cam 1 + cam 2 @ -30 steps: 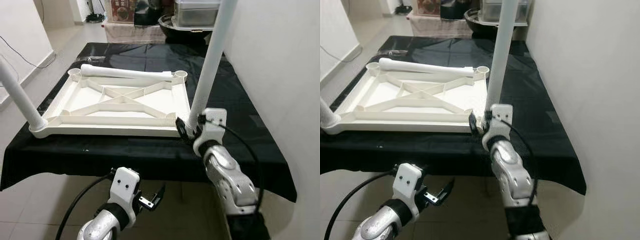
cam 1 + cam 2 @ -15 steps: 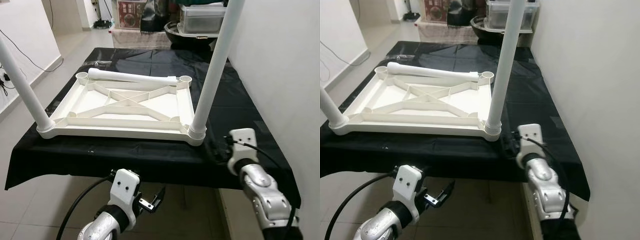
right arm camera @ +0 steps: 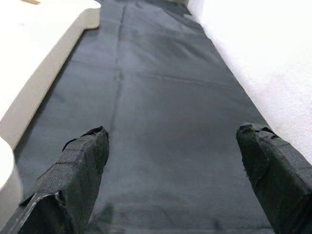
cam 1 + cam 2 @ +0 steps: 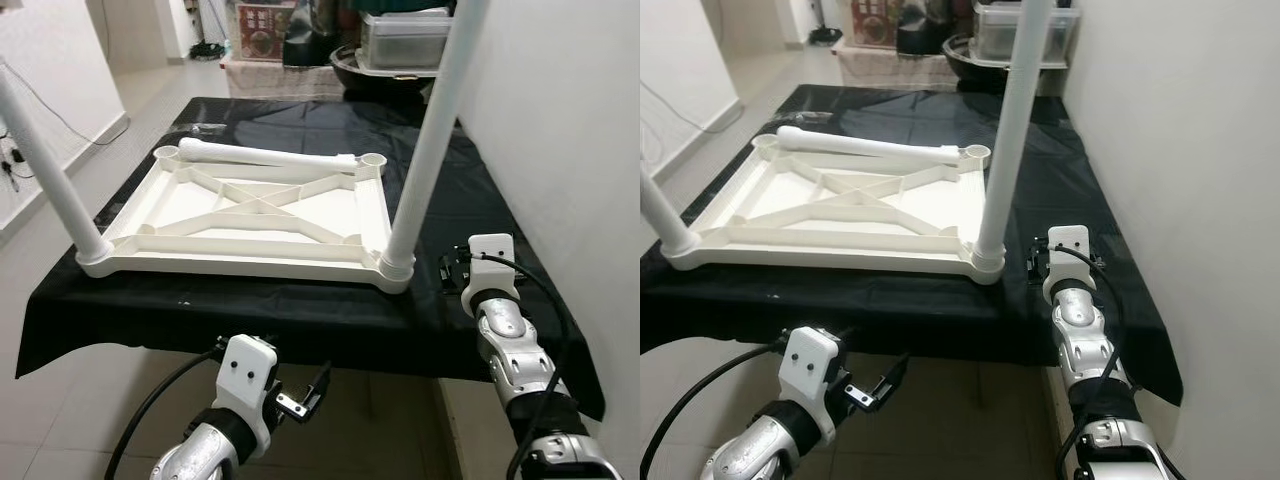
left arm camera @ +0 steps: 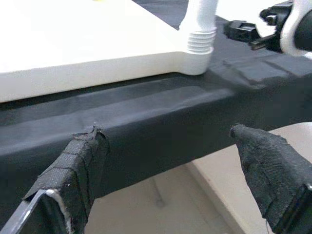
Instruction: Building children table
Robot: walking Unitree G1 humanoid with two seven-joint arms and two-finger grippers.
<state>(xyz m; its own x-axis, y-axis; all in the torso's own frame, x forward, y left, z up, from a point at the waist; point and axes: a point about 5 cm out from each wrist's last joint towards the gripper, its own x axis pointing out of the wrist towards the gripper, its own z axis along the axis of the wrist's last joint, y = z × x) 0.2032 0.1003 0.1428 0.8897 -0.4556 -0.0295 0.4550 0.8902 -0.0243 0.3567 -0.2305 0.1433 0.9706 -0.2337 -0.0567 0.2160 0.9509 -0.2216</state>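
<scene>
On the black-draped worktable (image 4: 300,125) we find the white plastic children's tabletop (image 4: 245,210) lying underside up, its X-shaped ribs facing us. Two legs stand upright in the near corner sockets: the near-left leg (image 4: 50,165) at about 9 o'clock in the head view and the near-right leg (image 4: 430,130) at about 2 o'clock. A third leg (image 4: 265,155) lies flat across the far edge of the tabletop, between the two far sockets, at about 12 o'clock. The far-left socket (image 4: 165,153) and far-right socket (image 4: 372,160) look unfilled. We cannot locate a fourth leg.

Right gripper (image 3: 170,170): fingers spread wide, holding nothing, hovering over bare cloth just beside the near-right corner of the tabletop, at about 4 o'clock of the head view. Left gripper (image 5: 165,170): also spread wide and empty, hovering just in front of the front edge of the worktable at about 6 o'clock, facing the draped cloth; its wrist view shows the seated base collar of the near-right leg.

Judgement: two of four legs appear fitted, so we place the task near its midpoint, between legs. The next move likely calls for reaching to the far edge, closing on the lying leg, tipping it upright and pressing it into a far socket. Reach over the standing legs is the likely difficulty.
</scene>
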